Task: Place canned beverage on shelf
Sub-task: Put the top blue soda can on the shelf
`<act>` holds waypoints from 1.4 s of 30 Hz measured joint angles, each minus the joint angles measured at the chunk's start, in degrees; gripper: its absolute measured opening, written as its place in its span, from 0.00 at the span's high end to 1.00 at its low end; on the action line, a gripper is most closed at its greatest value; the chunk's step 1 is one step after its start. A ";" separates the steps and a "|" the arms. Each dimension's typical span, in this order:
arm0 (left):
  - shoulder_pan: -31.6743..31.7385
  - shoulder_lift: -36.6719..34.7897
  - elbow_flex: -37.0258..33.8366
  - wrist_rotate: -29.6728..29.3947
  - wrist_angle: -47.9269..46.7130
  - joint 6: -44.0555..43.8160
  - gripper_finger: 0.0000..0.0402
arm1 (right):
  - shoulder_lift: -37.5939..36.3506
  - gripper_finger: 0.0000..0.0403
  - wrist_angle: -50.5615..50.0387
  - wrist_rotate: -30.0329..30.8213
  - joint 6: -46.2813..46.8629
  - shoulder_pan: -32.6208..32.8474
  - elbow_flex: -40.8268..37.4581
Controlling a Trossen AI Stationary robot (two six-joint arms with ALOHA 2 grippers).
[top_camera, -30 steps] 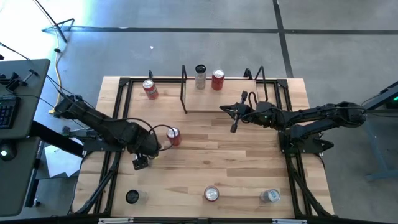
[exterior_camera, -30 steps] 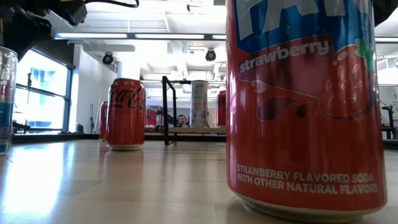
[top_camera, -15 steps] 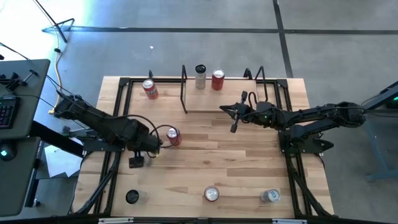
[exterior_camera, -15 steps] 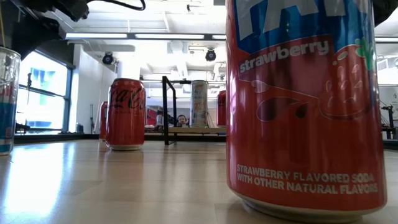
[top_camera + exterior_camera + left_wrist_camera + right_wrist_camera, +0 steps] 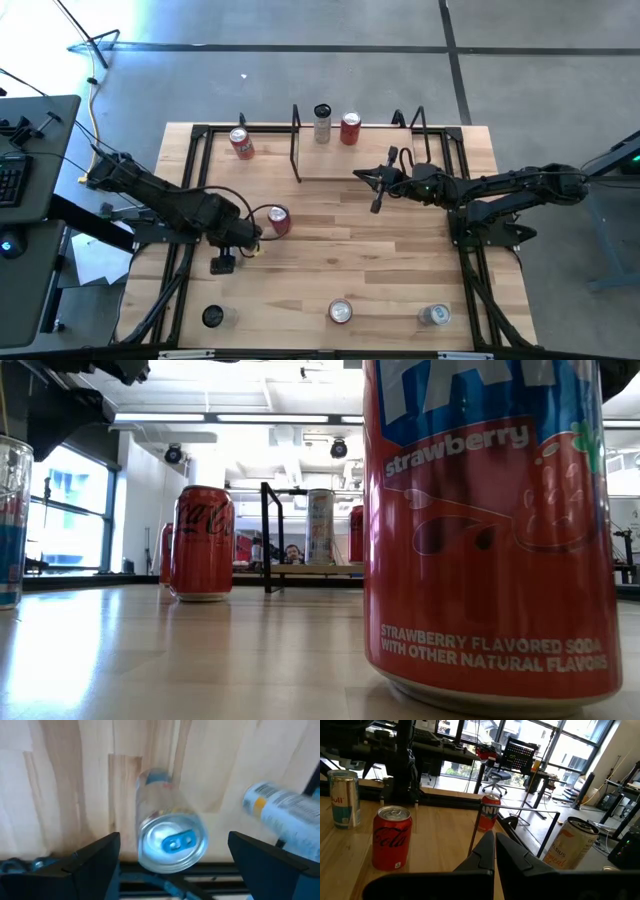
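Near the table's left edge (image 5: 170,200), open left hand (image 5: 232,255) beside a red can (image 5: 278,220); right hand (image 5: 375,195) closed.

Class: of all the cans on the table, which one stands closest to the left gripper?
The red can mid-table, just beside the left gripper; every other can stands farther off.

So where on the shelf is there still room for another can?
The shelf has two cans crowded at its back edge: a tall pale can and a red can, standing close together. Its front strip is bare, and so is the right end beside the red can. The right gripper, shut, hangs just off the shelf's front right corner, so that side is tighter.
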 joint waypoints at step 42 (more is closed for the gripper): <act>-4.54 10.16 0.39 -4.94 -2.23 0.48 0.49 | 0.00 1.00 -0.95 -1.89 1.23 -0.03 0.00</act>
